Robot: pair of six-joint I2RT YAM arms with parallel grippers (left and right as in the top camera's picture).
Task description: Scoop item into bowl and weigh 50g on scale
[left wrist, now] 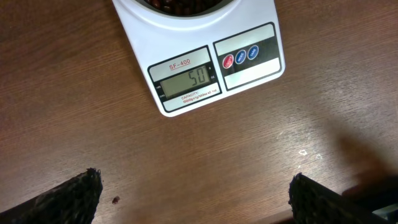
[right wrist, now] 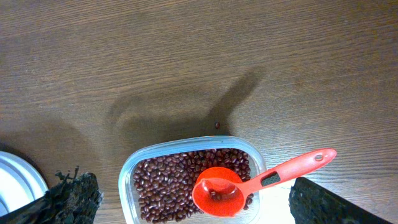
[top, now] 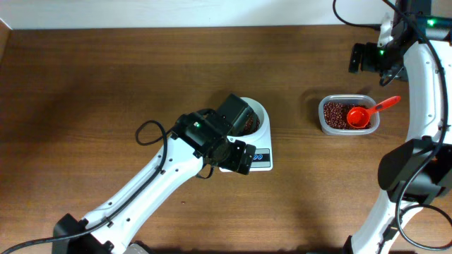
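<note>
The white scale shows in the left wrist view and its display reads 50. The white bowl stands on the scale, with dark beans in it, mostly hidden under my left arm. My left gripper is open and empty over the bare table in front of the scale. More beans fill a clear tub, with the orange-red scoop lying in it. My right gripper is open and empty, above the tub.
The tub with the scoop stands right of the scale. My right gripper hangs behind it. One stray bean lies near my left finger, another behind the tub.
</note>
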